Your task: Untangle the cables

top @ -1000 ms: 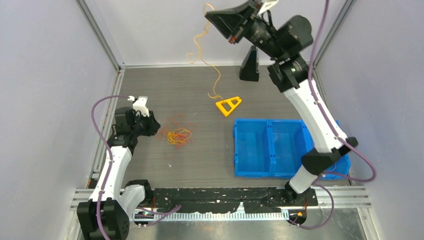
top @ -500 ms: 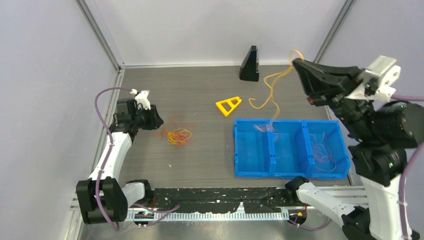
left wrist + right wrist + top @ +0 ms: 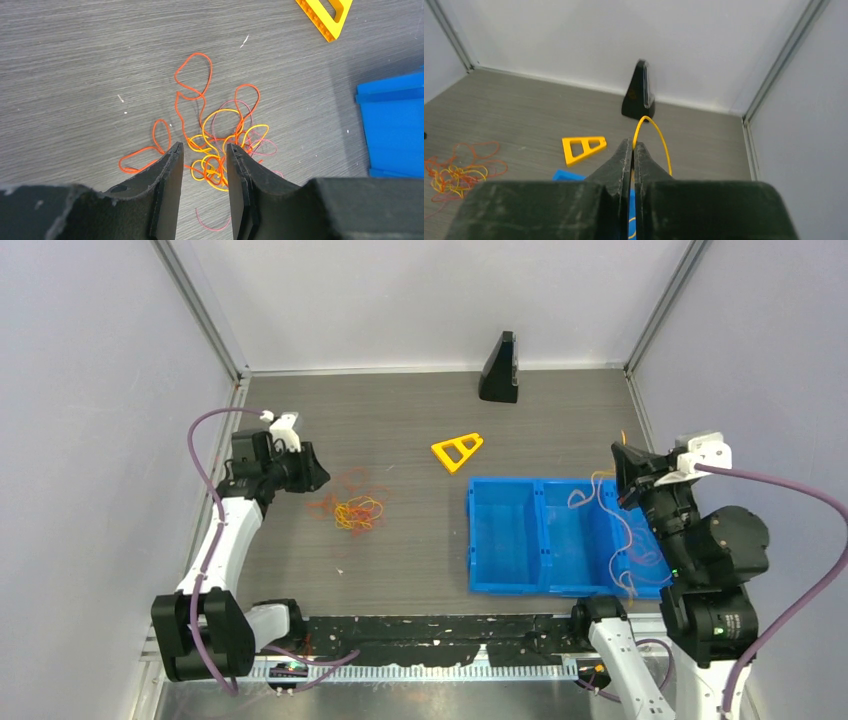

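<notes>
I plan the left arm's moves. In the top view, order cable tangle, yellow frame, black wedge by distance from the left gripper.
1. Cable tangle, just beside the left gripper.
2. Yellow frame, mid table.
3. Black wedge, at back wall.

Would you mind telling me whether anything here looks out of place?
Only the yellow cable pinched in the right fingers: it appears to trail across a divider of the blue bin, straddling two compartments. Nothing looks damaged.

Left arm (image 3: 228, 545) is stretched out well to the left of the blue bin (image 3: 470, 540). The left gripper (image 3: 204, 147) is tipped downward, jaws a bit apart, nothing in them. Right arm (image 3: 720, 550) is folded up at the bin's right end, right gripper (image 3: 633, 145) pinched tight on a yellow cable (image 3: 646, 118).
</notes>
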Controlling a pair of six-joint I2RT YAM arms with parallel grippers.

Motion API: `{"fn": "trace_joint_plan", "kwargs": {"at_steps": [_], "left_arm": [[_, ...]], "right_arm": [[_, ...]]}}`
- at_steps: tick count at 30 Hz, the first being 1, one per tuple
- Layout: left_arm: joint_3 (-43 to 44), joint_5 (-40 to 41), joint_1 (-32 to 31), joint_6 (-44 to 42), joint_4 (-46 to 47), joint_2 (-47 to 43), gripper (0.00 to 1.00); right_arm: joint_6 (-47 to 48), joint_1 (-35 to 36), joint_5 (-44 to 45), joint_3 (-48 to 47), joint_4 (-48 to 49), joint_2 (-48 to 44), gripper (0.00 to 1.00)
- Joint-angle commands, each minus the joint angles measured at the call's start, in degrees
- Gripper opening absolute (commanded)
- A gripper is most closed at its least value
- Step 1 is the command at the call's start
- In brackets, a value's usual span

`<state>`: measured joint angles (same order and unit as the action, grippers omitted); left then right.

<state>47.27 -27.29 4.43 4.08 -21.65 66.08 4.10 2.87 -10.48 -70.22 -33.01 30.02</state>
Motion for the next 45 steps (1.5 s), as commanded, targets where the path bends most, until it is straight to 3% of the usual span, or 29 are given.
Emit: {"fn": "trace_joint_plan", "kwargs": {"at_steps": [1,5,11,15,27,45], "left_arm": [[3.57,-1.56,0.13,0.28,-0.01,1.07,0.38],[4.14,-1.16,0.14,0.49,0.03,1.08,0.39],[3.34,-0.34,0.14,0.65,0.68,1.0,0.39],[2.84,-0.15,0.14,1.77,2.02,1.55,0.39],[3.27,0.71,0.14,2.08,2.34,2.83,0.39],[4.71,0.62,0.1,3.43,1.95,5.92,0.39]], "right_arm": [[-3.7,-3.4,4.84,6.46,1.23,-1.54,0.06],[-5.75,-4.35,5.63,6.39,3.57,1.25,0.05],[-10.3,-4.37,-0.3,-11.3,7.13,10.31,0.05],[-11.33,-4.37,-4.09,-17.59,7.98,14.09,0.06],[-5.3,-4.37,-0.97,-10.36,2.74,12.78,0.06],[-8.23,-4.37,-6.18,-20.68,3.69,14.68,0.05]]}}
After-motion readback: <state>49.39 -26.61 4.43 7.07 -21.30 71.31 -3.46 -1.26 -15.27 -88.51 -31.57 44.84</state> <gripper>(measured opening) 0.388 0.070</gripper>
